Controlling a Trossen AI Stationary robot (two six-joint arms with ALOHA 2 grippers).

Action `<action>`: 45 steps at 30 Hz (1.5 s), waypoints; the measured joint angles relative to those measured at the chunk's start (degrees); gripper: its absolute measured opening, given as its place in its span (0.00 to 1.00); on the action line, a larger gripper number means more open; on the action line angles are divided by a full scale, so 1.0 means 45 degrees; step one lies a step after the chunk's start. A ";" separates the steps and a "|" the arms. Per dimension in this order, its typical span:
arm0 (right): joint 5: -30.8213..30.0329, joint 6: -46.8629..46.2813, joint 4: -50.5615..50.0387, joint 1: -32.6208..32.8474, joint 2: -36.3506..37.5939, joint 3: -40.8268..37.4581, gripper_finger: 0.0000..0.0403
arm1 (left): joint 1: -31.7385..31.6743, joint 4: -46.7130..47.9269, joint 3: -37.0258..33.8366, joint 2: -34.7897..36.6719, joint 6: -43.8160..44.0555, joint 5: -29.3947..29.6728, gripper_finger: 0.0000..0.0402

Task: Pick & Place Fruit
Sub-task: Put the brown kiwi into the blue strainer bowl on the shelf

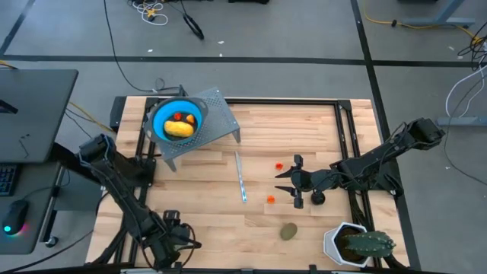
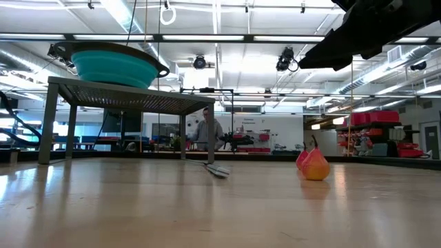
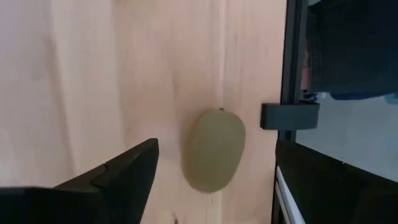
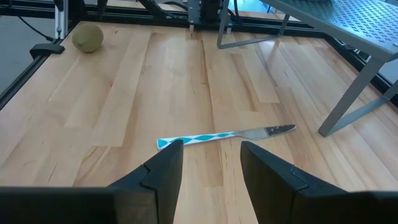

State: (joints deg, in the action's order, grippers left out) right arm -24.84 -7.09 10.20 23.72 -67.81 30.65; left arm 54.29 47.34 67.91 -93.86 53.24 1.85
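A blue bowl sits on a perforated metal stand at the far left, holding the yellow oblong and an orange-red ball. Two more orange-red balls lie mid-table, just ahead of my right gripper, which is open and hovers level, pointing left. One kiwi-like oval lies near the near edge. My left gripper is open above a second oval beside the table's rail, one finger on either side of it without touching. I cannot make out the black ball.
The thin silvery-blue stick lies mid-table, straight ahead of my right gripper. A spiky green plant in a white pot stands at the near right corner. Black rails frame the wooden top. A person shows far behind in the low view.
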 joint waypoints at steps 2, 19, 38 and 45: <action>0.0005 0.0000 -0.0097 0.0000 0.0000 0.0000 0.42 | 0.0046 -0.0632 -0.0494 0.0000 0.0017 -0.0247 0.83; -0.0005 0.0000 -0.0225 -0.0004 0.0000 0.0000 0.42 | 0.0352 -0.2477 -0.1958 -0.0005 -0.0638 -0.0312 0.83; -0.0024 -0.0044 0.0941 -0.0014 -0.0002 -0.0787 0.42 | 0.0598 -0.2728 -0.1956 -0.1452 -0.1658 0.0474 0.80; -0.0024 -0.0044 0.0941 -0.0014 0.0000 -0.0787 0.42 | 0.0590 -0.2458 -0.1956 -0.1452 -0.1679 0.0640 0.80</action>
State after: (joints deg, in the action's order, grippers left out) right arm -24.95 -7.29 14.44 23.66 -67.81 27.11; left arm 56.95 36.28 59.11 -100.40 45.69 4.73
